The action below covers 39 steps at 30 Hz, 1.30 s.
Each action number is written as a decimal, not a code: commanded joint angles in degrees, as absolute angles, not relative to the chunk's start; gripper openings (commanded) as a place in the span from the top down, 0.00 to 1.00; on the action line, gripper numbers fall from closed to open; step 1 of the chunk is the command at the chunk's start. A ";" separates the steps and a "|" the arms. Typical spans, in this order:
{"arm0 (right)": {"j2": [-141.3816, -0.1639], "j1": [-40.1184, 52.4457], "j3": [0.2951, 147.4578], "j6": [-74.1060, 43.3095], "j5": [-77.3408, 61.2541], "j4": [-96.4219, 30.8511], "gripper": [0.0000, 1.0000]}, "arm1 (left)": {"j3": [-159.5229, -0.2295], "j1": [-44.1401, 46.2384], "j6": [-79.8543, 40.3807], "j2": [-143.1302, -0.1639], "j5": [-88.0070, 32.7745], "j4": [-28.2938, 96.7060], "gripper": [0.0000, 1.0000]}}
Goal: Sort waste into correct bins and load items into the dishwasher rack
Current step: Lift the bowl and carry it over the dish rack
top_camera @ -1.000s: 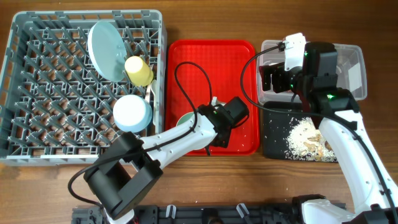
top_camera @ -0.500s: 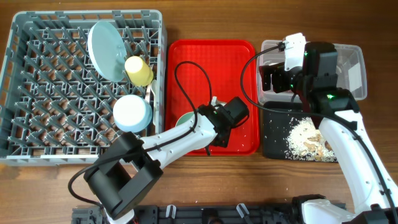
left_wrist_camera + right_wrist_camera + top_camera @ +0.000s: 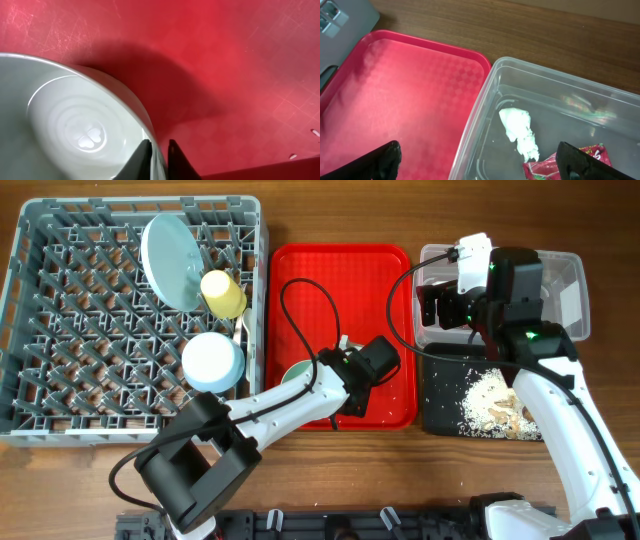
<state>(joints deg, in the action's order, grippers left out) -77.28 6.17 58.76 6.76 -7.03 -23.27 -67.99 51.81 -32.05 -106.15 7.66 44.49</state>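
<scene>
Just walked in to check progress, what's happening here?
The left tool is opening around the rim of a pale green bowl on the red tray. The right tool hangs open over the clear tub, which holds a tissue and a red wrapper. The rack already holds a plate, a yellow cup and a second bowl.

Red tray (image 3: 372, 280) on wooden table (image 3: 60, 480)

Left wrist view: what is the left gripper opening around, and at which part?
The left gripper is opening around the pale green bowl's rim, one finger inside, one outside. The right gripper is open and empty.
</scene>
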 commanded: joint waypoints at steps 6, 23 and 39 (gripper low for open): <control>-77.69 6.20 58.76 7.51 -7.33 -23.18 0.00 | -67.72 51.96 -31.97 -104.88 8.03 44.34 0.87; -77.69 6.20 58.76 7.51 -7.33 -23.18 0.00 | -67.99 51.99 -31.79 -102.72 9.91 44.51 0.88; -77.69 6.20 58.76 7.49 -7.33 -23.18 0.00 | -67.48 52.03 -32.01 -103.90 9.50 44.58 0.96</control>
<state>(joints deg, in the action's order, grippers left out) -77.28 6.17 58.76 6.79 -7.03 -23.27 -67.99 51.81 -32.03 -104.12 8.78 44.56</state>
